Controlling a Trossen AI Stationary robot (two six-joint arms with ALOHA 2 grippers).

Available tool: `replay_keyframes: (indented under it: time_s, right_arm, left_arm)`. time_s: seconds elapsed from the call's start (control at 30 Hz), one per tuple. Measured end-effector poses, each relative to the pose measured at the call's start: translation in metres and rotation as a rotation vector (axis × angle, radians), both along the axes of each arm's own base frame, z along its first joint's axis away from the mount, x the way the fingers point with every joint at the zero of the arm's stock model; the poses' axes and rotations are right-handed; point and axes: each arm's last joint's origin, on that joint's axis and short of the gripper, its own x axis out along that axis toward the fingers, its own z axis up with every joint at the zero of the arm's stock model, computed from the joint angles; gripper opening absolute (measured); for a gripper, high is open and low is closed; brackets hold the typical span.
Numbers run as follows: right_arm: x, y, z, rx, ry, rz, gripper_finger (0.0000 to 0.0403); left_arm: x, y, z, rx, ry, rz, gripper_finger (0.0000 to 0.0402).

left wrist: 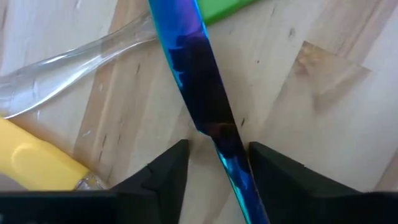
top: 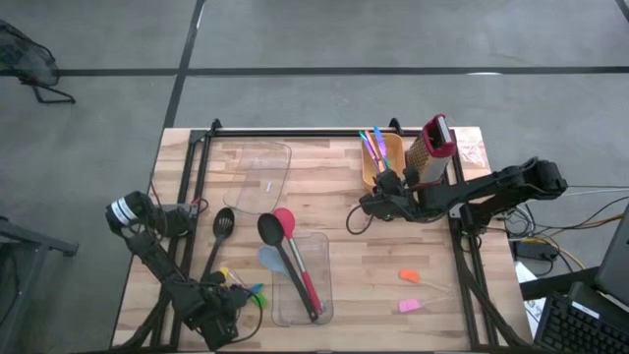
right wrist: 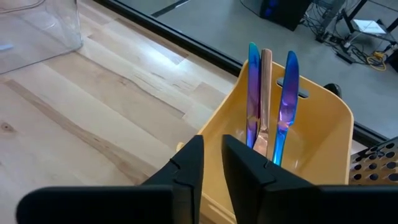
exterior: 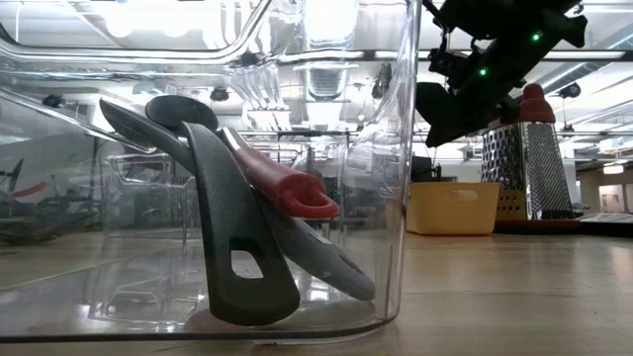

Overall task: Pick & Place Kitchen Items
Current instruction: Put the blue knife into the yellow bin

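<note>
A pale wooden table (top: 393, 246) stands on grey floor. The left gripper (left wrist: 214, 163), fingers spread, straddles a blue knife (left wrist: 199, 93) lying on the wood. The right gripper (right wrist: 212, 158) (fingers nearly closed, empty) hovers beside the yellow bin (right wrist: 323, 137) holding upright knives (right wrist: 289, 99).

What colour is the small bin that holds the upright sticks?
The bin is yellow, shown best in the right wrist view.
</note>
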Motion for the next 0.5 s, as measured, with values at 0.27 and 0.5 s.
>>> replay_keyframes:
  time_s: [0.27, 0.5]
  right_arm:
    - [0.0, 0.0, 0.0, 0.0, 0.0, 0.0, 0.0084]
    - [0.0001, 0.0, 0.0001, 0.0, -0.001, -0.001, 0.0098]
  left_arm:
    - [-0.0011, 0.0019, -0.0027, 0.013, 0.0, -0.027, 0.0055]
    - [-0.0003, 0.0007, -0.0013, 0.008, -0.012, -0.065, 0.0045]
